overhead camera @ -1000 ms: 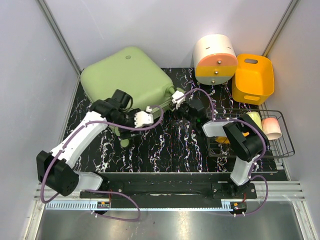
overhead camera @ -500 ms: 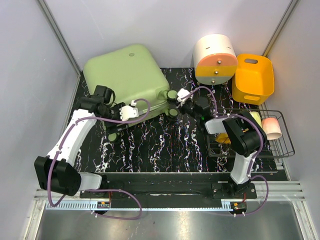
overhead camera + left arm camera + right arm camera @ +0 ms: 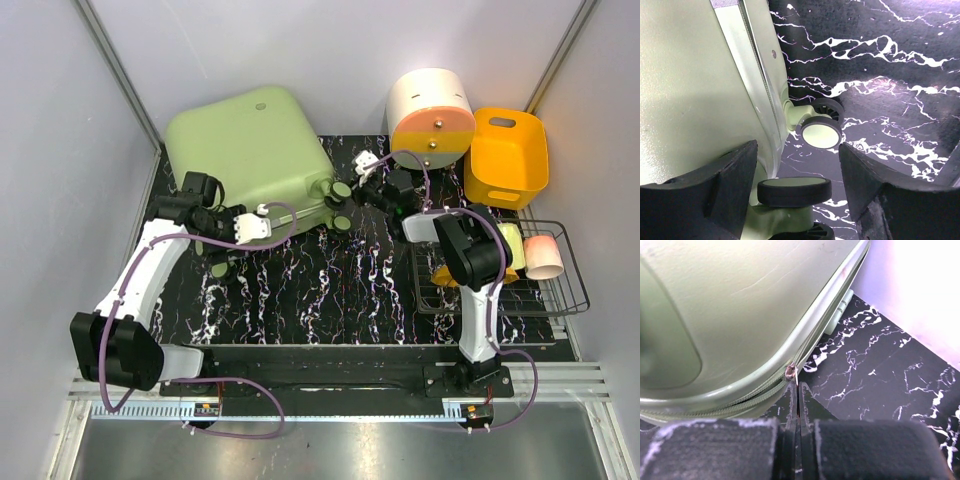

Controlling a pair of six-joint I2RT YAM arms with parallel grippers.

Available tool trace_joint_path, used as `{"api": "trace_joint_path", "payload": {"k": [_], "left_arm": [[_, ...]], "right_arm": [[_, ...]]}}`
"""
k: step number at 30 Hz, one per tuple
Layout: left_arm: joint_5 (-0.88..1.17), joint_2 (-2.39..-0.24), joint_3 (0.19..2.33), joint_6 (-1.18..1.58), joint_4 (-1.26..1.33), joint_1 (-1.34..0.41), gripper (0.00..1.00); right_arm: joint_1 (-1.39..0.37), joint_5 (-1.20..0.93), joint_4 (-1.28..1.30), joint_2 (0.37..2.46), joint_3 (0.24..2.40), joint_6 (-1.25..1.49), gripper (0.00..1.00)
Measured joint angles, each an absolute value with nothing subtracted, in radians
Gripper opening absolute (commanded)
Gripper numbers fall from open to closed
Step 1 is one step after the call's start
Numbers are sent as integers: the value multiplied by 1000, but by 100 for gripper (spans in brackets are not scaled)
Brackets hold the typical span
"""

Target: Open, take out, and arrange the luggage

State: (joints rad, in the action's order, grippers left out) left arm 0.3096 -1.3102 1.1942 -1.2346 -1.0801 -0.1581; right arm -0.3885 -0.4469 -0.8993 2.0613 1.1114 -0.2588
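Note:
The pale green luggage (image 3: pixel 250 145) stands tilted at the back left, its wheels toward the table's middle. My left gripper (image 3: pixel 260 223) is open at its lower edge. In the left wrist view the left gripper (image 3: pixel 797 162) straddles a black-rimmed wheel (image 3: pixel 794 191) without squeezing it, and a second wheel (image 3: pixel 821 135) sits beyond. The luggage shell (image 3: pixel 695 90) fills the left of that view. My right gripper (image 3: pixel 360 172) is at the luggage's right corner. In the right wrist view the right gripper (image 3: pixel 798 387) is shut on the metal zipper pull (image 3: pixel 792 372) of the zip seam, under the luggage shell (image 3: pixel 740 305).
A cream-and-orange cylindrical box (image 3: pixel 430 115) and an orange bin (image 3: pixel 507 155) stand at the back right. A wire basket (image 3: pixel 565 285) on the right holds a pink cup (image 3: pixel 543 255) and a yellow-green item (image 3: pixel 508 240). Walls close in behind and on both sides.
The luggage has turned a little and shifted toward the back wall. My left gripper moved left along its lower edge to a wheel. My right gripper moved back, staying shut at the corner.

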Motion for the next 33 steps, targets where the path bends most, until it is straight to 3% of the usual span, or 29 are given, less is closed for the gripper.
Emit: {"api": "trace_joint_path", "payload": {"k": [6, 7, 8, 11, 13, 18, 25, 33], "left_arm": [[299, -1310, 1181, -1270, -1065, -148, 71], [299, -1309, 1180, -1273, -1065, -148, 73], [299, -1308, 1176, -1278, -1064, -148, 78], [303, -1302, 1171, -1280, -1077, -148, 91], [304, -1301, 1176, -1268, -1094, -146, 98], [318, -1309, 1282, -1127, -1155, -123, 99], [349, -1283, 1550, -802, -1099, -103, 99], [297, -1246, 1620, -402, -1009, -56, 99]], "right_arm": [[-384, -465, -909, 2160, 1232, -191, 0], [-383, -466, -912, 2173, 1245, -184, 4], [-383, -466, -915, 2185, 1261, -176, 23], [-382, -453, -917, 2199, 1288, -158, 43], [-377, -442, -918, 2198, 1293, -152, 52], [-358, -395, -796, 2098, 1283, -150, 74], [-346, -344, -505, 1740, 1277, -160, 92], [-348, -395, 25, 1670, 1523, -94, 95]]}}
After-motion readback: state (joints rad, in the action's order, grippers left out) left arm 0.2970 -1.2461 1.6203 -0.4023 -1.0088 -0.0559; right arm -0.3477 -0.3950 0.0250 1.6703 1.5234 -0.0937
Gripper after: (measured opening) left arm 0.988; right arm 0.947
